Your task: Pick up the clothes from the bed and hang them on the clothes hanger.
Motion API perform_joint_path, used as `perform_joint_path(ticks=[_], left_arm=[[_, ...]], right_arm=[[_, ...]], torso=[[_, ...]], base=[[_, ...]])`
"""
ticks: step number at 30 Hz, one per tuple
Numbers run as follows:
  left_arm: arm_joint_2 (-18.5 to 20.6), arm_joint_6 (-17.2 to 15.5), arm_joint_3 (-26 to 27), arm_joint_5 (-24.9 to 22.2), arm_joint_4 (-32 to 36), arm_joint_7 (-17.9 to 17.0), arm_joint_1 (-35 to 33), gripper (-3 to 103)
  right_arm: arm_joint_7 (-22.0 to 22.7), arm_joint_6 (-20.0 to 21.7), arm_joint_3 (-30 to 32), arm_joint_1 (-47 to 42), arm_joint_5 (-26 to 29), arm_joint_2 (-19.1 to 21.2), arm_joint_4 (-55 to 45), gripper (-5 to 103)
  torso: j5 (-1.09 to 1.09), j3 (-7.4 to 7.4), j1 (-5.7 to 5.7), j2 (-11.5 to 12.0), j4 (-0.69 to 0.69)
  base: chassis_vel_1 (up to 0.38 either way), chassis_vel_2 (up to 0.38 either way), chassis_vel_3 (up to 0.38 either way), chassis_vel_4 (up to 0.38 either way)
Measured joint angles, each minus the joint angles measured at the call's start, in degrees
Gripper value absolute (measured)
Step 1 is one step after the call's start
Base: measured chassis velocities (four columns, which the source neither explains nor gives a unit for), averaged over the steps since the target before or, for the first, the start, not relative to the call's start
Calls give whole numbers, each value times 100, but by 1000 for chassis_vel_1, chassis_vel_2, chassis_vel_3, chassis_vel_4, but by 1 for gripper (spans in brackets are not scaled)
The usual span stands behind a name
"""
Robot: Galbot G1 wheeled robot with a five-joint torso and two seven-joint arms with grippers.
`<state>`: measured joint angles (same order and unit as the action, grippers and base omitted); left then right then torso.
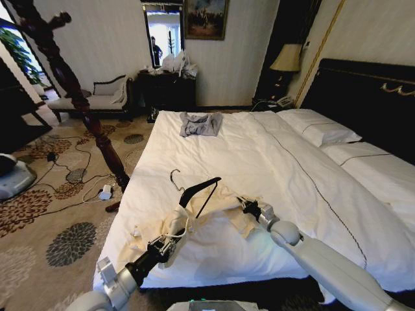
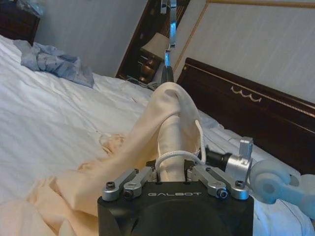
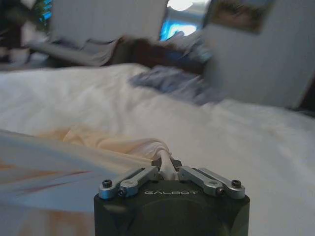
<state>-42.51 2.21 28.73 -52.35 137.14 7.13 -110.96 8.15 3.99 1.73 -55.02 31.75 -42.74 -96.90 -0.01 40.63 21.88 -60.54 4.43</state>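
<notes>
- Reaching up from the near left edge of the bed (image 1: 305, 155), the left arm slants forward and to the right, and the left gripper (image 1: 170, 241) sits above the mattress's near left part, raised off the sheet.
- Its jaws are pressed onto a bunched fold of the cream shirt (image 1: 224, 201); in the left wrist view the fabric (image 2: 170, 123) rises out from between them in a tall column, with a white cord looping across it.
- The black hanger (image 1: 198, 189) stands above that column, tilted, its thin silver hook (image 1: 174, 176) pointing toward the bed's left side; in the left wrist view the hook (image 2: 172, 24) shows straight above the cloth, which covers the hanger's end.
- The right arm stretches in from the near right, forearm lying low over the sheet, and the right gripper (image 1: 249, 208) is at the shirt's right side, close to the bed.
- Its jaws are closed, pinching a twisted tuft of the same cream cloth (image 3: 165, 155); the rest of the shirt lies slack between the two grippers and spills toward the bed's near left edge.
- To the right of and beyond the shirt the white sheet is bare up to the pillows (image 1: 324, 133) and dark headboard (image 1: 363, 97).
- A grey-blue garment (image 1: 200, 124) lies well apart near the far left corner of the bed.
- A dark turned-wood coat stand (image 1: 97, 123) rises from the patterned carpet just beside the bed's left edge, with cables on the floor around its foot.
</notes>
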Motion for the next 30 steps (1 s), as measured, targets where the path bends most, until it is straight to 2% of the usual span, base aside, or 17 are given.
perform_joint_path(ticks=[4, 7, 9, 11, 12, 13, 15, 16, 19, 20, 21, 23, 24, 25, 27, 29, 30], left_arm=[[-21, 12, 9, -38, 4, -1, 48, 20], [-23, 15, 16, -94, 2, -19, 117, 20], [-22, 17, 20, -98, 1, -21, 122, 20], [-20, 17, 21, -100, 1, -23, 122, 20], [-19, 17, 22, -100, 1, -23, 121, 20], [-19, 17, 22, -100, 1, -23, 121, 20], [-12, 17, 23, -100, 2, -24, 121, 20], [-12, 17, 23, -100, 2, -24, 121, 20], [-9, 28, 15, -104, 3, -22, 122, 20], [-17, 34, 1, -104, 4, -21, 118, 20], [-17, 34, 1, -104, 4, -21, 118, 20], [-34, 45, -22, -96, 3, -20, 100, 20], [-39, 49, -25, -92, 3, -20, 89, 20], [-48, 52, -25, -85, 3, -17, 68, 20], [-54, 53, -22, -77, 3, -16, 51, 20], [-59, 56, -18, -63, -1, -10, 35, 20], [-59, 56, -18, -63, -1, -10, 35, 20]], right_arm=[[228, -44, 279, -59, 83, -102, -60, 1], [385, -29, 720, -312, 146, -157, -237, 16], [396, 4, 816, -421, 149, -117, -291, 16], [377, 82, 917, -618, 84, 11, -358, 27], [267, 128, 957, -778, -25, 167, -404, 32], [267, 128, 957, -778, -25, 167, -404, 32], [-13, 115, 964, -1056, -268, 472, -511, 43], [-13, 115, 964, -1056, -268, 472, -511, 43], [-231, 35, 795, -1038, -215, 602, -704, 54], [-312, 16, 693, -910, -122, 583, -739, 59], [-312, 16, 693, -910, -122, 583, -739, 59], [-476, -30, 477, -659, -15, 482, -686, 70], [-539, -63, 371, -558, -9, 438, -611, 70], [-657, -120, 174, -397, -15, 369, -475, 81], [-760, -161, -9, -259, -22, 322, -360, 81], [-948, -243, -386, 8, -16, 224, -145, 91], [-948, -243, -386, 8, -16, 224, -145, 91]], torso=[[0, 0, 0, 0, 3], [0, 0, 0, 0, 3], [0, 0, 0, 0, 3], [2, 0, 0, 0, 2], [2, 0, 0, 0, 2], [2, 0, 0, 0, 2], [0, 0, 0, 0, 5], [0, 0, 0, 0, 5], [1, 0, 0, 0, 5], [0, 0, 0, -1, 2], [0, 0, 0, -1, 2], [0, 0, 0, 0, 0], [0, 0, 0, 0, 0], [1, 0, 0, 0, 1], [1, 0, 0, 0, 1], [0, 0, 0, 0, 2], [0, 0, 0, 0, 2]], base=[[0, 0, 0, 0], [0, 0, 0, 0], [0, 0, 0, 0], [0, 0, 0, 0], [0, 0, 0, 0], [0, 0, 0, 0], [0, 0, 0, 0], [0, 0, 0, 0], [0, 0, 0, 0], [0, 0, 0, 0], [0, 0, 0, 0], [0, 0, 0, 0], [0, 0, 0, 0], [0, 0, 0, 0], [0, 0, 0, 0], [0, 0, 0, 0], [0, 0, 0, 0]])
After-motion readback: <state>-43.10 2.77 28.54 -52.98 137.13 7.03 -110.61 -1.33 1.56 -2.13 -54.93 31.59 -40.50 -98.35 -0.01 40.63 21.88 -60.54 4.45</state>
